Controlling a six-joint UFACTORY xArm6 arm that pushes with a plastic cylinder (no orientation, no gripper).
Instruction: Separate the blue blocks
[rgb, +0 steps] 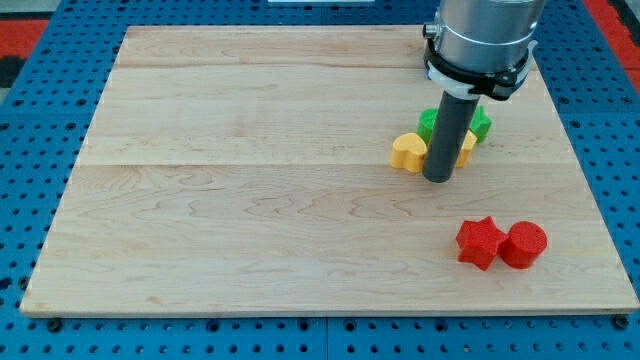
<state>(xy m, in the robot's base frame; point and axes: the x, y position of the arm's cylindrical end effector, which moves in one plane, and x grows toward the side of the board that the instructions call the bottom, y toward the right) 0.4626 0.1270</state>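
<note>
Only a bit of a blue block shows in the view, at the left edge of the arm's metal body; the arm hides the rest of it. My tip (438, 178) rests on the wooden board (250, 200), right of centre. It stands just to the view's right of a yellow heart-shaped block (407, 151), touching or nearly touching it. A second yellow block (467, 147) peeks out behind the rod on its right. Two green blocks lie just above, one (427, 123) left of the rod and one (481, 123) right of it, both partly hidden by the rod.
A red star-shaped block (479, 242) and a red cylinder (523, 244) sit touching each other near the board's bottom right. The arm's metal body (480, 45) covers the board's top right. Blue pegboard (30, 200) surrounds the board.
</note>
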